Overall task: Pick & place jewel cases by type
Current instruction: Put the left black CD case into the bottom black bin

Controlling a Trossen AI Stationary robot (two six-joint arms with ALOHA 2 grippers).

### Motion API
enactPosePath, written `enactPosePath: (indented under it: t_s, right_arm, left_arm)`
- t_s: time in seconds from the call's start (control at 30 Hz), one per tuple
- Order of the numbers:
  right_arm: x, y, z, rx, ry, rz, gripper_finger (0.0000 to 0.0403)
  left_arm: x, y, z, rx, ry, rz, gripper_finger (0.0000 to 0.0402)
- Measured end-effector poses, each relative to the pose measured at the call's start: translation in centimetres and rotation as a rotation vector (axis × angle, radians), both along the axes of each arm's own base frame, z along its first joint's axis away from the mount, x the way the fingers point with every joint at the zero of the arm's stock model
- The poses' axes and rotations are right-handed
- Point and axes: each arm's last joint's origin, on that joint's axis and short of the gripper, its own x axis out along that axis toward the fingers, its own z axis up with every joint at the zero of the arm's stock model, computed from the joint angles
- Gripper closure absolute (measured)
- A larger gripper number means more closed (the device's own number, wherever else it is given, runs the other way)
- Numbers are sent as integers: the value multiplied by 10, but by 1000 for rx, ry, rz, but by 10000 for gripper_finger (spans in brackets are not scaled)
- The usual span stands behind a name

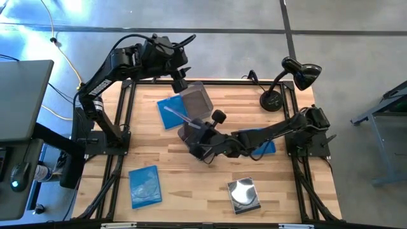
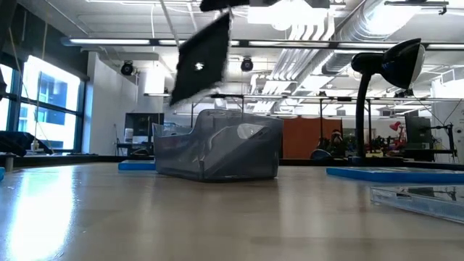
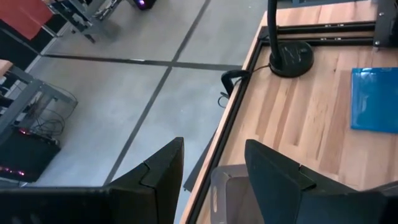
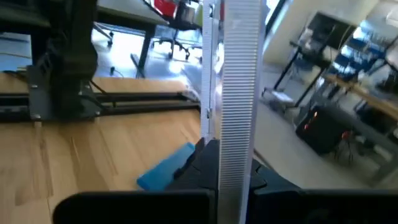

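Right gripper (image 4: 224, 155): clamped shut on the upper edge of a thin dark square plastic jewel case (image 2: 201, 61), which it held in the air at mid-table.
Held case: it hung tilted, one corner down, with its ribbed spine standing upright between the jaws. That edge grip looked chosen so the case could slide down into a bin rather than be laid flat.
Smoky-grey translucent rectangular tub (image 1: 196, 97): it sat at the far middle of the wooden table (image 1: 299, 191). The raised case hung near it, but I could not tell whether it was right over the rim or just short of it on the near side.
Left gripper (image 3: 211, 155): fingers apart and holding nothing, hovering over the tub's far side. I judged it was waiting there out of the right arm's way.
Translucent blue flat jewel cases: one (image 1: 173, 111) lay just left of the tub, another (image 1: 145, 186) at the near left, and a third (image 1: 267, 147) was partly hidden under the right arm. All three seemed unsorted.
Silver-faced clear jewel case (image 1: 244, 194): it lay flat at the near right, well apart from the tub and likely due for the same bin as the dark one.
Black desk lamp (image 1: 299, 73): it stood at the far right corner, clear of the work.
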Motion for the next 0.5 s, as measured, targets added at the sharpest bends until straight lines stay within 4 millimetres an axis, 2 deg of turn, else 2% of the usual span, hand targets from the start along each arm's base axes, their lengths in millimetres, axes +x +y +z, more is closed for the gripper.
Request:
enactPosePath:
  t_s: [0.1, 0.27, 0.5]
  right_arm:
    - [-3, -1, -11, 23, -12, -43, 400]
    - [-13, -5, -44, -14, 69, -89, 390]
    - [-21, -8, -74, -31, 167, 2, 385]
  left_arm:
    - [0, 0, -1, -6, 5, 3, 234]
    - [-1, -1, -3, -27, 19, -6, 234]
    - [-1, -1, -3, -41, 16, -12, 234]
